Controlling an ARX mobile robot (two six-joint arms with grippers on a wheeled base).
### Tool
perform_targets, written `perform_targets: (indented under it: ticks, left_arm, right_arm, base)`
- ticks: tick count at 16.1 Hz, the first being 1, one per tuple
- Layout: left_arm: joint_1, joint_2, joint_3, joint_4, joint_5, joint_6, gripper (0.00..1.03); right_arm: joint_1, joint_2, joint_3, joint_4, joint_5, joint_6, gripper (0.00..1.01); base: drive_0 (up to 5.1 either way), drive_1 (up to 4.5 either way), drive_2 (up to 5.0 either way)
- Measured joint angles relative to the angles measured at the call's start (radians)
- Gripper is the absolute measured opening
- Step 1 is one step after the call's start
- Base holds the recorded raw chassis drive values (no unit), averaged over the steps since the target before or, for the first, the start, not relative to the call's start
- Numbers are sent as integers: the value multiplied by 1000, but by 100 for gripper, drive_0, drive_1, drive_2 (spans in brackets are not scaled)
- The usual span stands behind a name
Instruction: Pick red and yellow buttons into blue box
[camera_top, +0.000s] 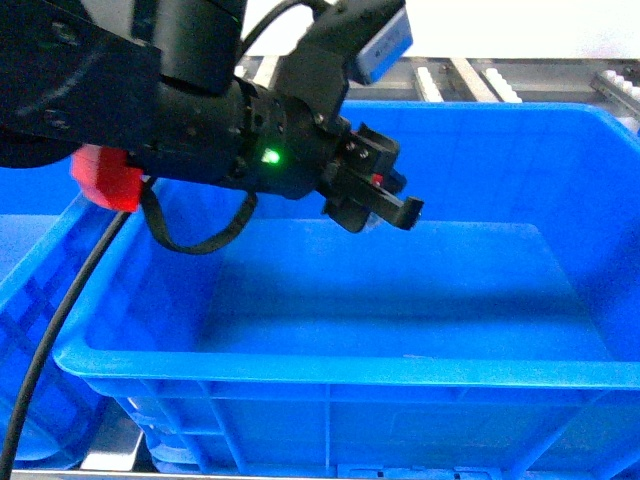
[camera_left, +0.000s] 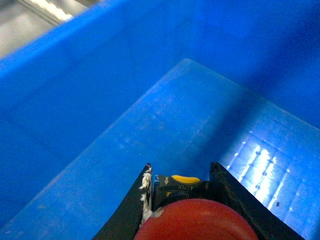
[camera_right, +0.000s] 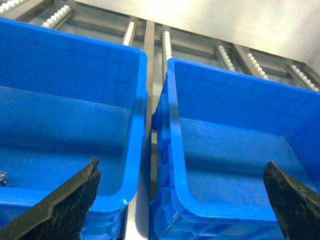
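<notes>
We hold the red button (camera_left: 196, 220) over the blue box (camera_top: 330, 368).
Our left gripper (camera_left: 182, 187) clamps it at center frame; our right gripper (camera_right: 182, 200) gapes wide.

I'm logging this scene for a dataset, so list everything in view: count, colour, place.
blue box: one, bright blue, centre of head view, floor bare.
second crate: one, blue, to its left.
roller rails: several, metal with white rollers, behind the crates.
red button: one, red cap, between the left gripper's fingers, over the blue box.
yellow part: one, just beyond the red cap, identity unclear.
left gripper: black, shut on the red button.
right gripper: black, open, above both crates.
</notes>
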Motion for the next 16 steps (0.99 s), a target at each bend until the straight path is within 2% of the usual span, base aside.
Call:
perform_targets:
  ticks: [3,5,6,8,11,12,13,14,15,16]
  left_arm:
    - [0,92,59,-29,72,-19,29]
    - [-10,107,70,-64,85,14,29]
    - [-11,116,71,-60,79,24,36]
    - [-13,122,71,-44,60,31,59]
    - [26,118,69,4,5,17,92]
    - [34,112,65,23,-20,10,97]
    - [52,89,57,45,-56,-11,99]
    - [96,10,21,88,-143,-83,98]
    - [147,-105,-58,176,-167,-177,98]
    - [176,-221,-175,258,-194,-264,98]
  right_arm:
    - [0,0,0,0,0,0,98]
    - [0,0,0,0,0,0,98]
    - [0,0,0,1,0,0,98]
    - [0,0,0,0,0,0,98]
    - [0,0,0,0,0,0,98]
    - [0,0,0,0,0,0,98]
    - [0,0,0,0,0,0,98]
    - [0,0,0,0,0,0,98]
    - [0,0,0,0,0,0,98]
    - [0,0,0,0,0,0,98]
  base:
    - [0,0,0]
    - [0,0,0]
    - [0,0,0]
    - [0,0,0]
    - [0,0,0]
    - [0,0,0]
    - [0,0,0]
    - [0,0,0]
    - [0,0,0]
    - [0,0,0]
